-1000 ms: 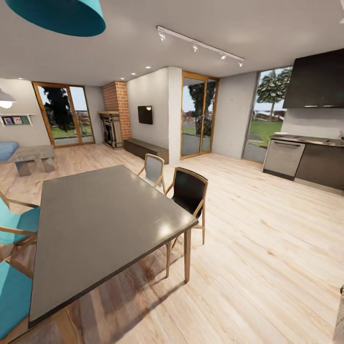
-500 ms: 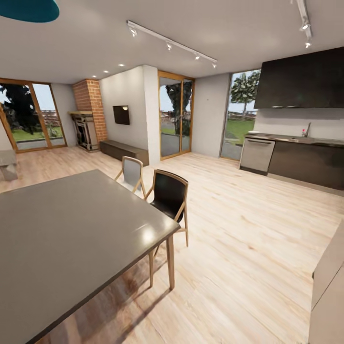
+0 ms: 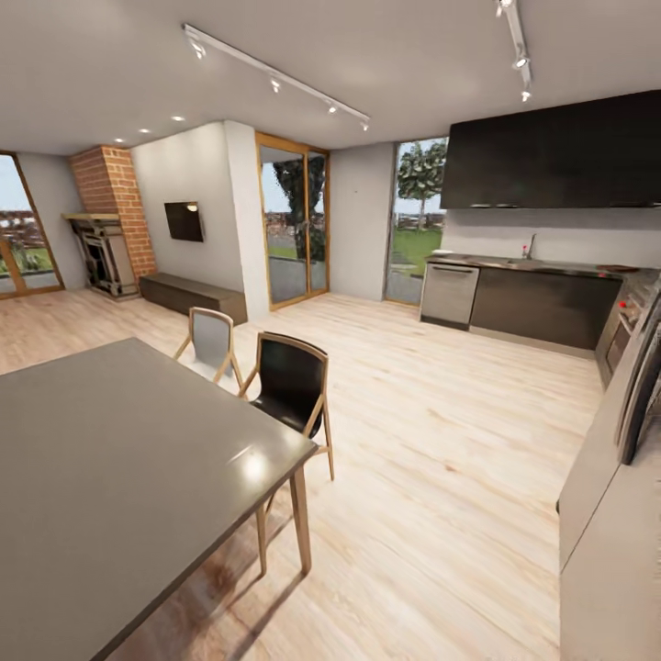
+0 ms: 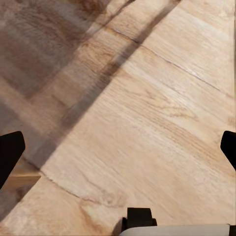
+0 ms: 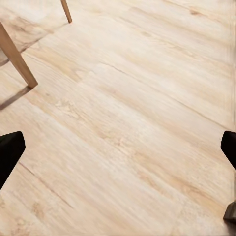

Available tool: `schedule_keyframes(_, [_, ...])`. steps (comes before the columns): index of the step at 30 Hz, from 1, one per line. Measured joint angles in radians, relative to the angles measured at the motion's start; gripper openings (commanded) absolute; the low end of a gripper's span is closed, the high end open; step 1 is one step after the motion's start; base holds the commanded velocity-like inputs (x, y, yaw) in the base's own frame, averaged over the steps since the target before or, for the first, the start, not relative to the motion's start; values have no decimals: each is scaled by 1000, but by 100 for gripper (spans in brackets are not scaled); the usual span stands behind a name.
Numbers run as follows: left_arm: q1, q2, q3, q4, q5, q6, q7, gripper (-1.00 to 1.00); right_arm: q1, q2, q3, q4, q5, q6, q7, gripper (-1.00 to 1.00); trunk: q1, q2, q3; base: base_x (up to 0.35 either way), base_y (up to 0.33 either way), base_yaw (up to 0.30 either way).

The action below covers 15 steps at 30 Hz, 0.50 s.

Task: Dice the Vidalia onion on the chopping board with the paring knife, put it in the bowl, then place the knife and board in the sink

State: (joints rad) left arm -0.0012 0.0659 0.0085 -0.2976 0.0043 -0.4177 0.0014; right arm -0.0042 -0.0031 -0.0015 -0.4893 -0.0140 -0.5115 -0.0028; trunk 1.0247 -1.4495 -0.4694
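Observation:
The kitchen lies far off at the right of the head view. Its long countertop [image 3: 551, 267] tops dark fronts, and a small faucet [image 3: 531, 246] marks the sink there. The onion, chopping board, paring knife and bowl are out of view or too small to tell. My left gripper [image 4: 118, 152] hangs open over the wooden floor, its dark fingertips [image 4: 10, 153] far apart with nothing between them. My right gripper [image 5: 118, 152] is open too, above bare floor planks.
A big grey dining table [image 3: 119, 459] stands at the near left with a black chair [image 3: 289, 386] and a grey chair [image 3: 211, 340] beside it. A steel dishwasher [image 3: 448, 294] ends the kitchen run. A tall appliance [image 3: 606, 477] stands close at the right. Wooden floor [image 3: 441, 413] stretches between.
The whole head picture has slid left: the camera has turned right. The kitchen has come further into the picture, and the table and chairs have slid left.

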Motion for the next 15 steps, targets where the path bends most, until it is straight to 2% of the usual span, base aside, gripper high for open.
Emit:
schedule_keyframes(5, [0, 0, 0, 0, 0, 0, 0, 100, 0, 1, 0, 0, 0, 0, 0, 100, 0, 0, 0, 168, 81, -280])
schedule_keyframes(15, [0, 0, 0, 0, 0, 0, 0, 100, 0, 1, 0, 0, 0, 0, 0, 100, 0, 0, 0, 205, 6, -280])
